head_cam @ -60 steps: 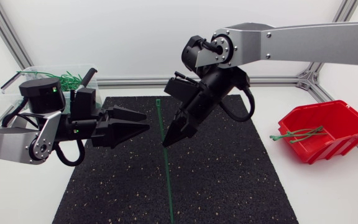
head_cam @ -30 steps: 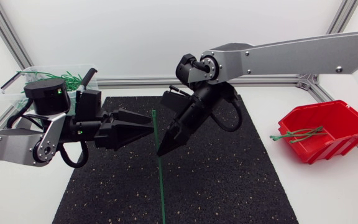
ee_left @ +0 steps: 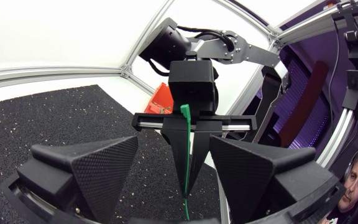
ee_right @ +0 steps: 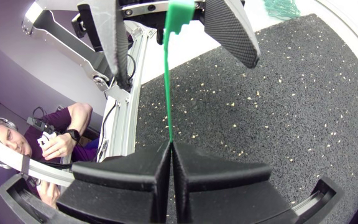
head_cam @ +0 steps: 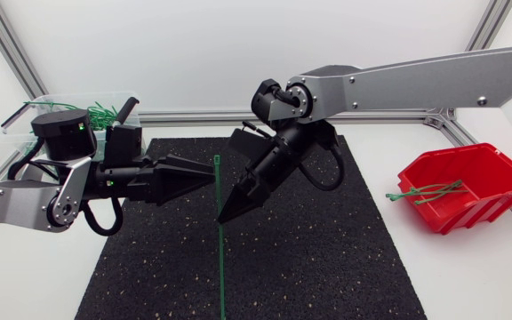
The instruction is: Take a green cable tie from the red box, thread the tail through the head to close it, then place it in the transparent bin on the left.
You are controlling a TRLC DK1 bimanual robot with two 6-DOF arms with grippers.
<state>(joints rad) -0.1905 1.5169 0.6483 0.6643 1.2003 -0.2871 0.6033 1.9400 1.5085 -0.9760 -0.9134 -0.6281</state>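
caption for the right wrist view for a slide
Right end effector shut on a green cable tie, head inside the open left end effector.

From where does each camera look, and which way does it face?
Head view: above the table, looking down; left end effector and right end effector show.
Left wrist view: on left arm, facing right arm; own open fingers show.
Right wrist view: on right arm, facing left arm; own fingers grip the green cable tie.
All share the tie.

Rough black mat (head_cam: 327, 258), glossy plastic red box (head_cam: 489, 210) — smooth cable tie (head_cam: 220, 267)
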